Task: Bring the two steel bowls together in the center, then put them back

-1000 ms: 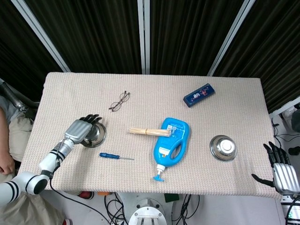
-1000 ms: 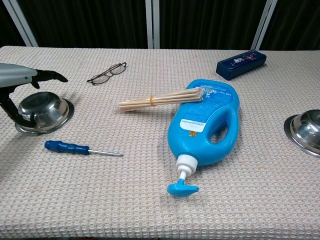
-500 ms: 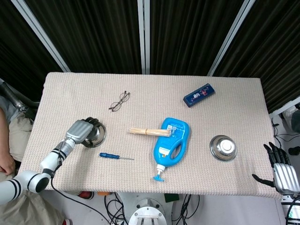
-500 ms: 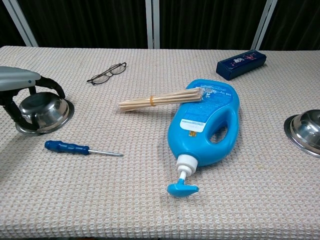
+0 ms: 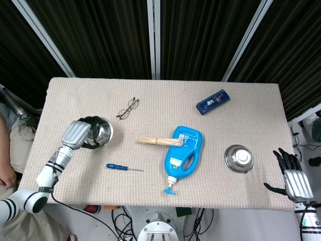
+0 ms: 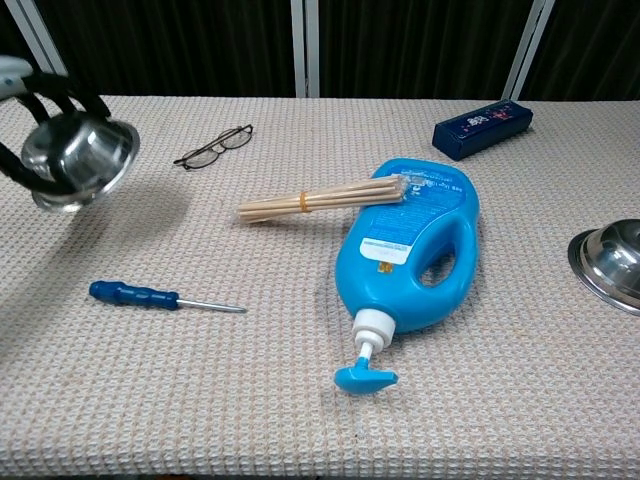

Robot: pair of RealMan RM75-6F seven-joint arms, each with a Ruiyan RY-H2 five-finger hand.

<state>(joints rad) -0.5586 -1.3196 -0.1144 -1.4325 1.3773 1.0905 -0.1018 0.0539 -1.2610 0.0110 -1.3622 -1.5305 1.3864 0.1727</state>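
My left hand [image 5: 76,134] grips one steel bowl [image 5: 99,132] upside down and holds it tilted above the table's left side. In the chest view that bowl [image 6: 76,160] hangs in the air at the far left, dark fingers [image 6: 88,99] curled over its top. The second steel bowl [image 5: 238,158] lies upside down on the cloth at the right; the chest view catches its rim [image 6: 608,262] at the right edge. My right hand [image 5: 292,178] hovers off the table's right front corner, fingers spread, holding nothing.
A blue pump bottle [image 5: 182,154] lies in the middle with a bundle of wooden sticks [image 5: 159,141] across its top. A blue screwdriver [image 5: 123,167] lies below the lifted bowl. Glasses [image 5: 127,108] and a dark blue case [image 5: 213,102] sit further back.
The left hand closed around its bowl and lifted it off the cloth, tilting it. The right hand moved slightly toward the table edge.
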